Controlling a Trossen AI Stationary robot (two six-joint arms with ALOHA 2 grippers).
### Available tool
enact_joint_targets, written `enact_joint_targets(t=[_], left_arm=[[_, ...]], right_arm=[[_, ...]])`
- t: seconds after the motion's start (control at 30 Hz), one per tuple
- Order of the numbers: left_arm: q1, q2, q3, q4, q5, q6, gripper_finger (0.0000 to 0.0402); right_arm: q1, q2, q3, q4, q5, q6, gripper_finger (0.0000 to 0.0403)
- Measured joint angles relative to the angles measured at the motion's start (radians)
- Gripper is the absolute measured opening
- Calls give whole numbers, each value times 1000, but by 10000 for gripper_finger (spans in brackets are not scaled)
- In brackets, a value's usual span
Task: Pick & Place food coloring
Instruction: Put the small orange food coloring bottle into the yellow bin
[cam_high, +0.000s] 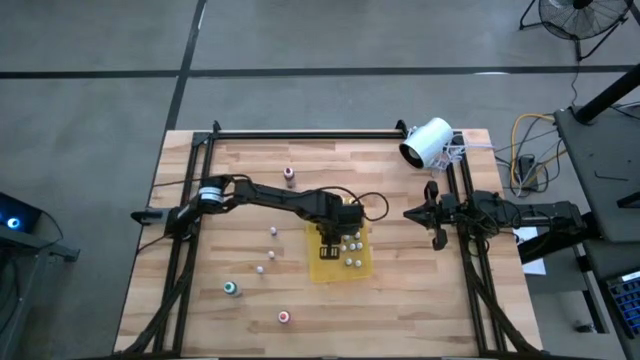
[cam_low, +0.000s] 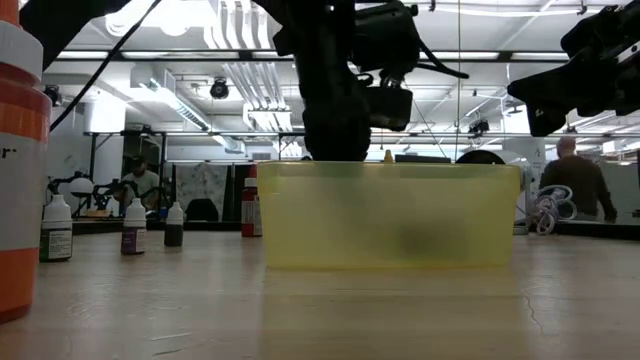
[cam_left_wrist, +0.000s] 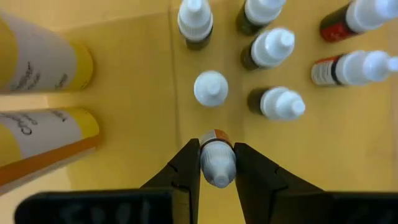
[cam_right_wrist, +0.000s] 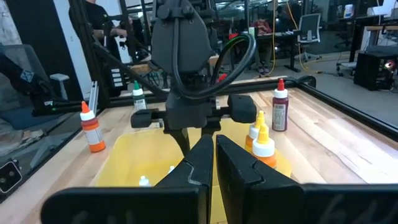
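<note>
The food coloring is a set of tiny bottles. Several white-capped ones stand in the yellow tray (cam_high: 342, 262), shown close in the left wrist view (cam_left_wrist: 272, 48), beside two taller yellow bottles (cam_left_wrist: 43, 62). Others stand loose on the table: a maroon-topped one (cam_high: 289, 175), a teal-topped one (cam_high: 231, 289), a pink-topped one (cam_high: 284, 317) and small whitish ones (cam_high: 272, 232). My left gripper (cam_high: 333, 238) reaches down into the tray and is shut on one small bottle (cam_left_wrist: 217, 163). My right gripper (cam_high: 412, 213) waits, shut, at the table's right side, its fingers (cam_right_wrist: 205, 155) pointing toward the tray. My left gripper pinches a small bottle between its two fingers (cam_left_wrist: 189, 158), by the white cap and the neck just under it (cam_left_wrist: 217, 168), above an orange-edged label. The fingers come from above, pointing down into the tray. The bottle stands upright; whether its base touches the tray floor cannot be told.
A big white cylinder device (cam_high: 427, 142) lies at the far right corner. An orange-topped bottle (cam_low: 20, 170) stands close to the low camera. The black frame rails (cam_high: 300, 133) run along the table's edges. Bare wood shows on the table's left part, among the loose bottles.
</note>
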Motion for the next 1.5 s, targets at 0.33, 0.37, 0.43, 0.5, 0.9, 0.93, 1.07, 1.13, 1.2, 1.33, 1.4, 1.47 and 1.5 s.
enact_joint_targets(t=[0.33,0.37,0.43,0.5,0.9,0.93,1.07,1.13,1.2,1.33,1.4,1.47,1.5], left_arm=[[0,6,-19,43,-7,0,58],[0,6,-21,45,-4,0,58],[0,5,-28,46,-7,0,58],[0,4,-30,46,-7,-1,58],[0,2,-26,-5,-29,-27,58],[0,1,-26,-12,-30,-37,58],[0,0,-26,-19,-32,-57,58],[0,-3,-26,-20,-31,-56,58],[0,-7,-26,-20,-28,-56,58],[0,-21,-24,-24,-29,-55,58],[0,-33,-21,-19,-29,-54,58],[0,-41,-12,-3,-29,-53,58],[0,-45,-12,-5,-30,-52,58]], right_arm=[[0,0,0,0,0,1,13],[0,0,0,0,0,1,13],[0,0,0,0,0,-1,13],[0,0,0,0,0,1,13],[0,0,0,0,0,1,13],[0,0,0,0,0,0,13],[0,0,0,0,0,1,13],[0,0,0,0,0,-1,13],[0,0,0,0,0,0,13],[0,0,0,0,0,-1,13],[0,0,0,0,0,1,13],[0,0,0,0,0,-1,13],[0,0,0,0,0,-1,13]])
